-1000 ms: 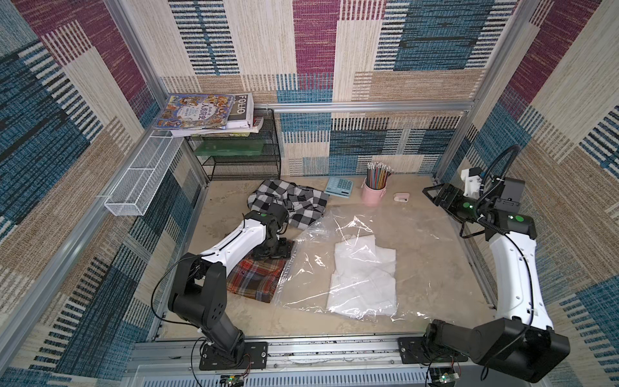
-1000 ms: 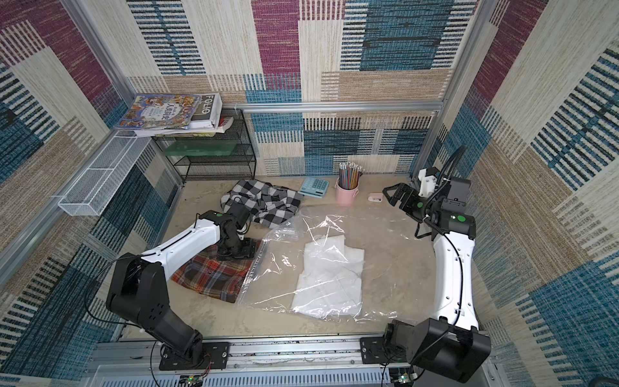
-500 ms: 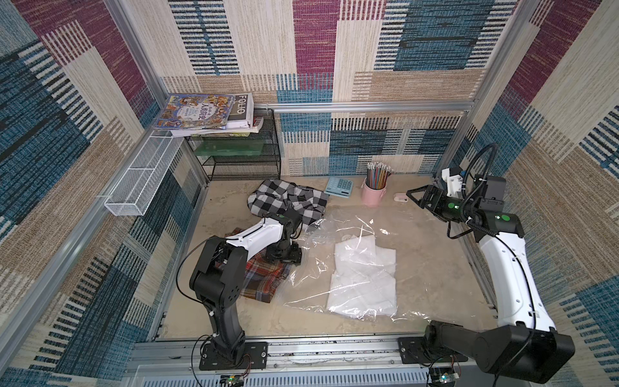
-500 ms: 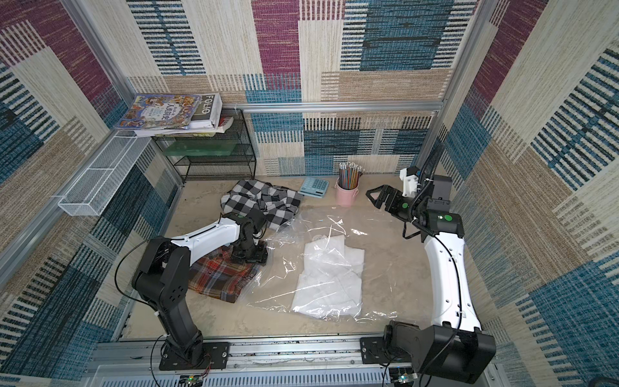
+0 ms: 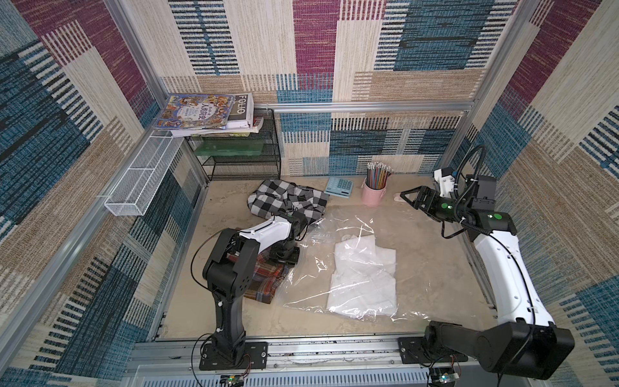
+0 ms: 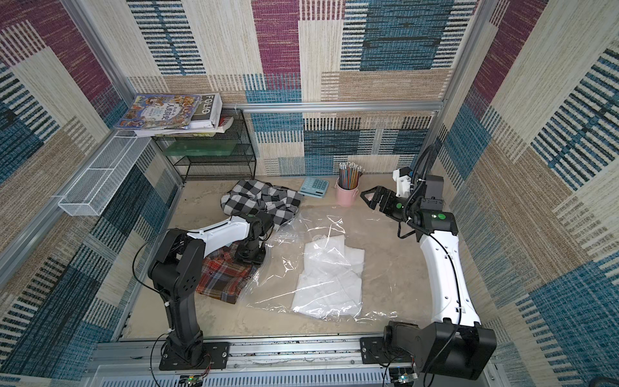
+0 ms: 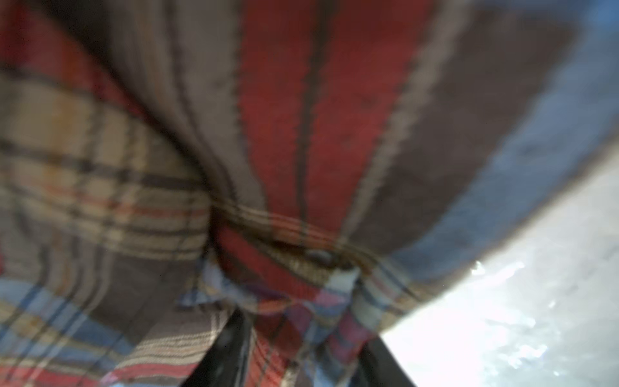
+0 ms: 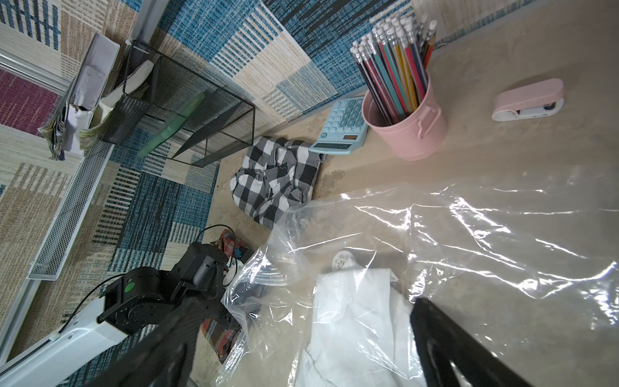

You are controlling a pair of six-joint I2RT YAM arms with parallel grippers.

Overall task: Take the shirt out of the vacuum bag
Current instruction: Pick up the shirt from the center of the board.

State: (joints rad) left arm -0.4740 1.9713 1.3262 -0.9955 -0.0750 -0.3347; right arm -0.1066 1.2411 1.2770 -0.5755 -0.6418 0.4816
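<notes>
- left gripper [image 5: 284,258] points down, clamped on the bunched plaid shirt [image 5: 264,288], at the left edge of the bag [image 5: 311,284].
- bag lies flat mid-table, white shirt [image 5: 363,274] inside.
- right gripper [image 5: 407,199] hangs spread wide, empty, near the pink cup [image 5: 373,196].

**White shirt lies inside the flat bag**

The large clear, crinkly plastic vacuum bag [image 5: 311,288] lies flat and glossy on the worktop in both top views [image 6: 274,284]. A folded white shirt [image 5: 363,274] lies inside it, just beside the small round white valve [image 8: 343,259]. A crumpled red plaid shirt [image 6: 222,278] touches the bag's left edge.
</notes>
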